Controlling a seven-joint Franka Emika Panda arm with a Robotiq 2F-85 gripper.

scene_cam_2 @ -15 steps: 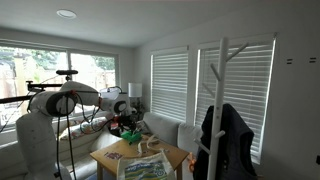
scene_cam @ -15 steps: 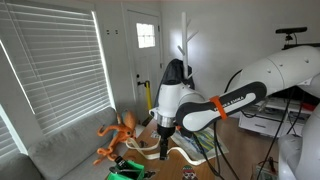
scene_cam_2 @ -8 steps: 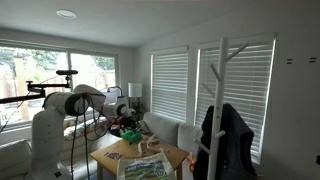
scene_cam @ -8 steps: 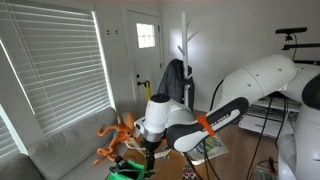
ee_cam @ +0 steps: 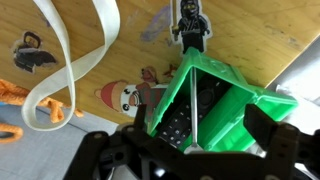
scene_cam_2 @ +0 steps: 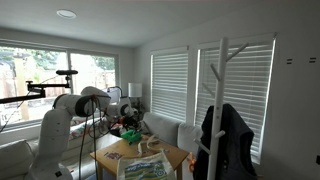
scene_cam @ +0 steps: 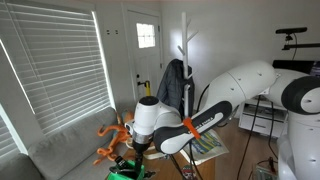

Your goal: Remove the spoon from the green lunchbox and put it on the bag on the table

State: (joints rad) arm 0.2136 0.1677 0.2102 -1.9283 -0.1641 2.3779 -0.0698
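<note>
Above the green lunchbox (ee_cam: 225,95) on the tabletop (ee_cam: 130,50), the gripper (ee_cam: 190,147) has swung down, jaws wide and empty; grasping the spoon likely comes next.

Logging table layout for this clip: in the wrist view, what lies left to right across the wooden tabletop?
Orange toy tentacle → white looped strap → red-hatted face sticker → green plastic lunchbox. The black figure sticker overlaps the lunchbox's span, so it is left out.
</note>
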